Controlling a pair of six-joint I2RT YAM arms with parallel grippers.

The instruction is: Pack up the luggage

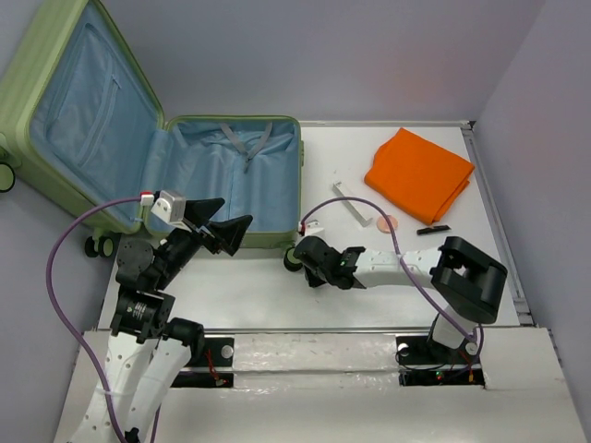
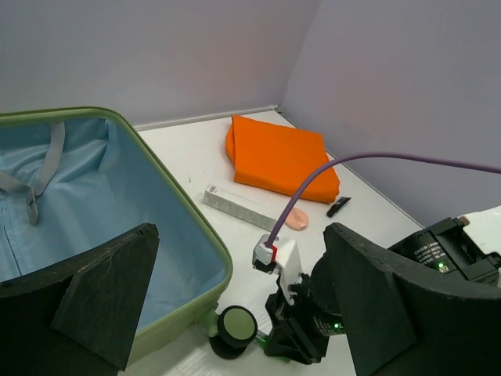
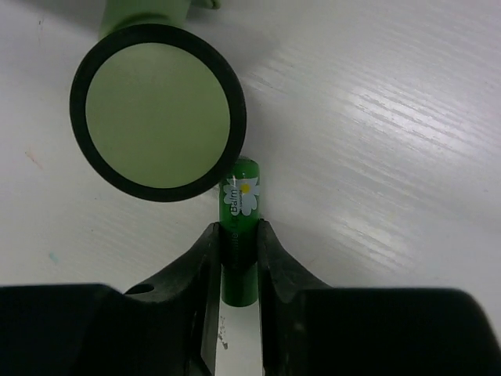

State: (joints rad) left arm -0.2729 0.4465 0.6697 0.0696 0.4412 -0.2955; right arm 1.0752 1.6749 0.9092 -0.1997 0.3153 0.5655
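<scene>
Black fingers (image 3: 207,270) of the right gripper (image 3: 239,232) fill the bottom of the right wrist view. They are drawn in close and press against both sides of a small green tube (image 3: 241,196) with a white daisy on its label. The tube lies lengthwise between them on the white tabletop (image 3: 376,157), and its far end pokes out just beside a caster wheel (image 3: 156,110) with a black rim and a light-green face. Whether the tube is lifted off the surface I cannot tell.

From above, the right gripper (image 1: 309,254) is low at the front right corner of the luggage (image 1: 199,180). The luggage sits open at the back left of the tabletop. Its shallow base lies flat with the light-blue lining facing up and grey straps across it, and its lid tilts away to the left, past the edge.

The left gripper (image 1: 222,231) hangs over the near rim of the base with its fingers spread wide and nothing between them. In the left wrist view the two dark pads (image 2: 94,298) stand far apart at either side of the picture.

On the right half of the tabletop lies a folded orange cloth (image 1: 420,173). Nearer the arms are a slim pale bar (image 1: 351,203), a small pink round thing (image 1: 388,221) and a short black piece (image 1: 434,229), each apart from the luggage.
</scene>
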